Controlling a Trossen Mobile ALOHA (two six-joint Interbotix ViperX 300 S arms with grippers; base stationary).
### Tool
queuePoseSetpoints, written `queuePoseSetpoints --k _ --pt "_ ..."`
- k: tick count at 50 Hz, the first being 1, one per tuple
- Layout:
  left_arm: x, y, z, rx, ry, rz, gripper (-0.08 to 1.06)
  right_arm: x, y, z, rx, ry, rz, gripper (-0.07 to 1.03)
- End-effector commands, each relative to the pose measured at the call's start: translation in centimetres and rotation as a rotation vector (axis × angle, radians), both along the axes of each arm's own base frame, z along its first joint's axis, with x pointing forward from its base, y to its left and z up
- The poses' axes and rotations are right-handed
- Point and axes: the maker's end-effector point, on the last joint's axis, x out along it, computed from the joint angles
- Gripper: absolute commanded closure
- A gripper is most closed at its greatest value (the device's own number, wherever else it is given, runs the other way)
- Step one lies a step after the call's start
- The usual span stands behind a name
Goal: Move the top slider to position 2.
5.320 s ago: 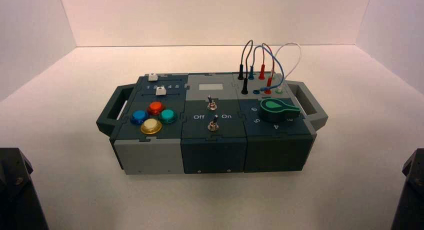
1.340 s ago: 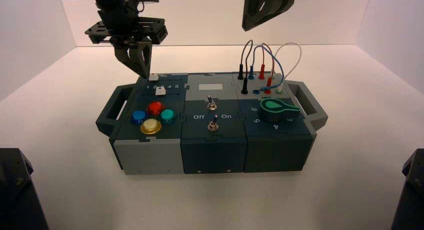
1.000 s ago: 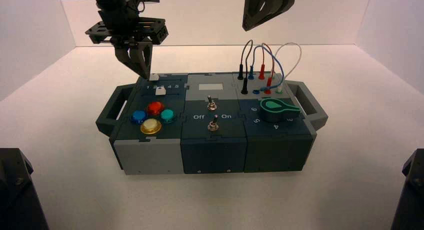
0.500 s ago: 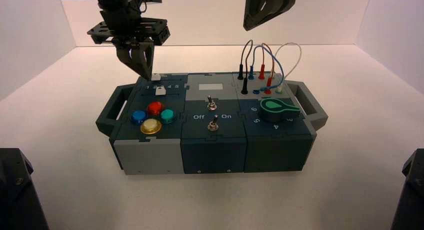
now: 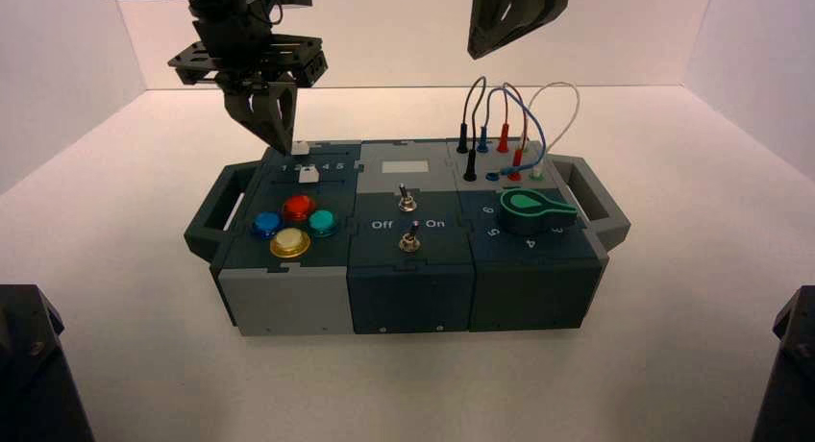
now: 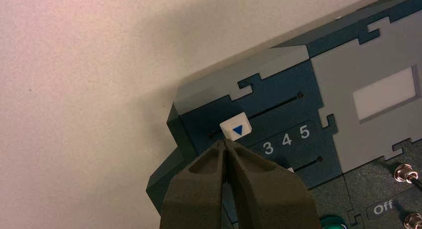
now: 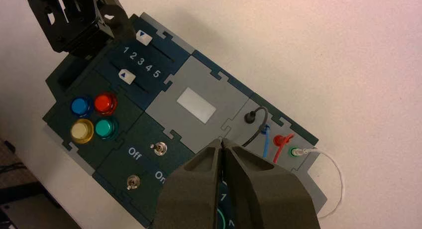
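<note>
Since 1.3 s ago: left pincer [image 5: 277,142] edged slightly right, tips pressed together, hanging just beside the top slider [image 6: 235,127] near the scale's low end. No contact visible; lift away from slider at position 2 likely next. Right pincer [image 7: 222,142] closed, idle above box [image 5: 404,288].

Four coloured round buttons [image 5: 293,224] sit left of two toggle switches [image 5: 409,220] and a green knob [image 5: 534,210].
</note>
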Motion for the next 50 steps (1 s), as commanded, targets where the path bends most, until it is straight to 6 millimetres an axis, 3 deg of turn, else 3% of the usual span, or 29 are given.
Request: queuePoseSetpoints --k 1,31,50 --pt "0.8 -0.7 1.2 -0.020 -0.040 -0.009 1.01 0.4 0.2 1.0 0.019 -0.028 0.001 0.98" --pt "-0.1 -0.2 1.3 -0.007 -0.018 -0.016 1.01 0.4 -0.1 1.0 0.017 -0.028 -0.006 0.98" --pt "-1.3 -0.5 3.8 -0.029 -0.036 -0.030 1.01 0.8 -0.5 0.9 0.016 -0.025 -0.025 0.98"
